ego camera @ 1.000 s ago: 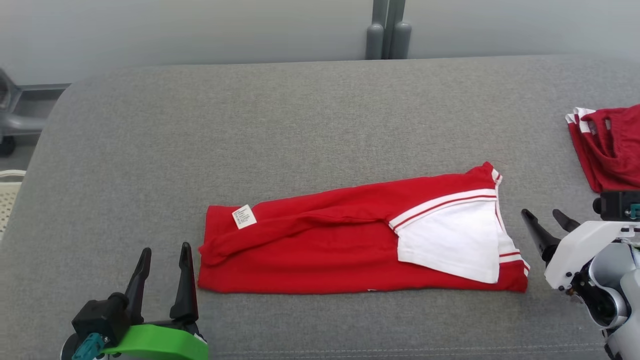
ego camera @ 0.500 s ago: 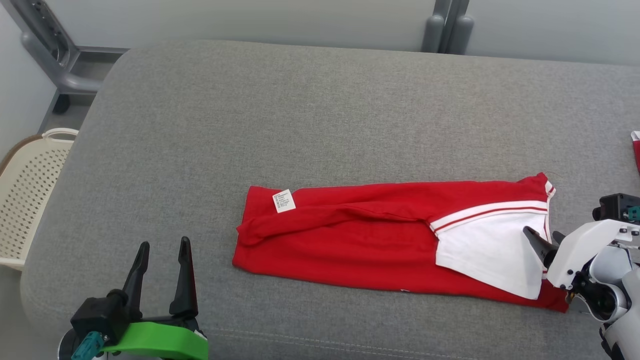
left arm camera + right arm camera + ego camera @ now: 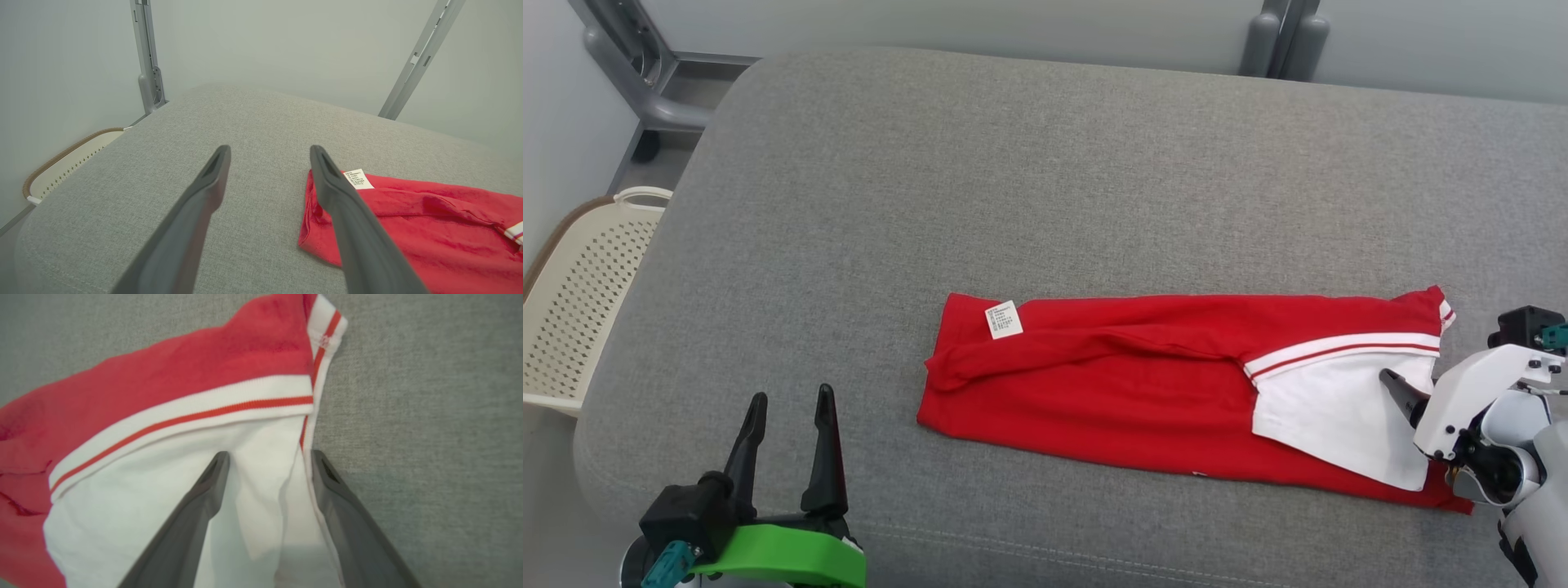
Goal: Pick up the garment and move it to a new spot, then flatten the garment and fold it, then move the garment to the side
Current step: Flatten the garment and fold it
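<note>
The red knit garment with a white panel and red-striped white trim (image 3: 1143, 400) lies folded into a long band across the near half of the grey upholstered surface (image 3: 1013, 180), its white care label (image 3: 1004, 319) at the far left corner. Treat it as light, soft and limp: it should sag wherever you lift it, and the stacked layers will likely slide apart if you pinch only the top one. Your best hold looks like the two short ends, biting through every layer at the trimmed right edge and at the left end near the label.

Your right gripper (image 3: 270, 455) has its fingers apart and astride that right edge; in the right wrist view one finger lies over the white panel (image 3: 171, 486) and the other over bare grey cloth just beside the trim. Your left gripper (image 3: 792, 394) hangs with fingers spread at the near left, apart from the garment's left end.

You cannot tell whether the right fingertips touch the fabric. In the head view the gripper's pale housing covers one finger and part of the garment's near right corner. How many layers lie under the white panel is hidden. A cream perforated basket (image 3: 580, 302) is cut off at the left
</note>
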You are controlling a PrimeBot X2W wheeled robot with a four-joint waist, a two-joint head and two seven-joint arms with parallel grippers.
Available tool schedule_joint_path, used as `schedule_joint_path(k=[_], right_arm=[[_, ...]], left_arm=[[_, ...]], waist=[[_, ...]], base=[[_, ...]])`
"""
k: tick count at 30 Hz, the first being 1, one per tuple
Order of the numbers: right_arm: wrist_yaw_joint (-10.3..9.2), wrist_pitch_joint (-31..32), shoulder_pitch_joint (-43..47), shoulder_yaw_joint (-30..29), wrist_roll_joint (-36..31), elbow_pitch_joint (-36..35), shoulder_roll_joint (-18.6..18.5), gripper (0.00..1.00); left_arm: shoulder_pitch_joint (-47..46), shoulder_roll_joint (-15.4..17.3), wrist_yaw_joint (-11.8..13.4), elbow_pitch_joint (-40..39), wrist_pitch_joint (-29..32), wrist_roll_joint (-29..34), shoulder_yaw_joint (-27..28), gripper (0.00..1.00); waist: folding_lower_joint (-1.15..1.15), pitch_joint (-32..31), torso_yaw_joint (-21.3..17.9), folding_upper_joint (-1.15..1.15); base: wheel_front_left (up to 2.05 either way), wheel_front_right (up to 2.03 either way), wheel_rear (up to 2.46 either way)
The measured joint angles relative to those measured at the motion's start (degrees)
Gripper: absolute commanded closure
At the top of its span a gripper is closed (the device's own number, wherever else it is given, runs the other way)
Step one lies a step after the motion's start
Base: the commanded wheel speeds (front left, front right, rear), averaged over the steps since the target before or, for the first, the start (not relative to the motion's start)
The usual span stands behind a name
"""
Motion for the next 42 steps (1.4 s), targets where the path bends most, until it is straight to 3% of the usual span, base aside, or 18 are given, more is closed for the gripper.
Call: schedule_joint_path(k=[3, 4, 5, 6, 8, 9, 11, 21, 34, 42], right_arm=[[-0.02, 0.4, -0.9, 1.1, -0.1, 0.5, 0.4, 0.0], [-0.02, 0.5, -1.0, 1.7, -0.3, 0.5, 0.5, 0.09], [-0.03, 0.5, -1.1, 2.3, -0.6, 0.5, 0.6, 0.43], [-0.12, 0.5, -1.3, 3.2, -0.9, 0.5, 0.6, 0.58], [-0.19, 0.5, -1.6, 5.2, -2.1, 0.5, 0.2, 0.76], [-0.19, 0.5, -1.9, 6.1, -2.8, 0.5, 0.0, 0.76], [-0.04, -0.2, -2.2, 7.4, -4.0, 0.9, -0.2, 1.0], [0.12, -3.1, -5.7, 7.2, -3.6, 2.9, -0.1, 1.0], [0.07, -4.1, -8.1, 1.3, -3.5, 1.0, -8.9, 1.0], [0.07, -3.1, -8.2, -1.1, -5.2, -2.1, -8.0, 1.0]], left_arm=[[-0.1, -0.3, 0.0, 0.0, 0.0, 0.1, 0.0, 0.0], [-0.1, -0.3, 0.0, 0.0, 0.0, 0.2, 0.1, 0.0], [-0.1, -0.4, 0.0, 0.1, 0.0, 0.2, 0.1, 0.0], [-0.2, -0.5, 0.0, 0.1, 0.0, 0.2, 0.2, 0.0], [-0.2, -0.5, 0.0, 0.1, 0.0, 0.2, 0.4, 0.0], [-0.2, -0.5, 0.0, 0.2, 0.0, 0.2, 0.5, 0.0], [-0.2, -0.6, 0.0, 0.2, 0.0, 0.2, 0.7, 0.0], [-0.2, -0.7, 0.0, 0.4, 0.0, 0.6, 1.6, 0.0], [-0.2, -0.8, -0.3, 0.4, 0.0, 1.0, 1.6, 0.0], [-0.2, -0.9, -0.3, 0.5, -0.1, 1.0, 1.3, 0.0]], waist=[[0.0, 0.2, 0.2, 0.0], [0.0, 0.3, 0.2, 0.0], [0.0, 0.3, 0.3, 0.0], [0.0, 0.4, 0.3, 0.0], [0.0, 0.4, 0.3, 0.0], [0.0, 0.4, 0.3, 0.0], [0.0, 0.5, 0.1, 0.0], [0.0, 0.6, -2.0, 0.0], [0.0, 0.2, -7.7, 0.0], [0.0, 0.2, -10.7, 0.0]], base=[[0.0, 0.0, 0.0], [0.0, 0.0, 0.0], [0.0, 0.0, 0.0], [0.0, 0.0, 0.0], [0.0, 0.0, 0.0], [0.0, 0.0, 0.0], [0.0, 0.0, 0.0], [0.0, 0.0, 0.0], [0.0, 0.0, 0.0], [0.0, 0.0, 0.0]])
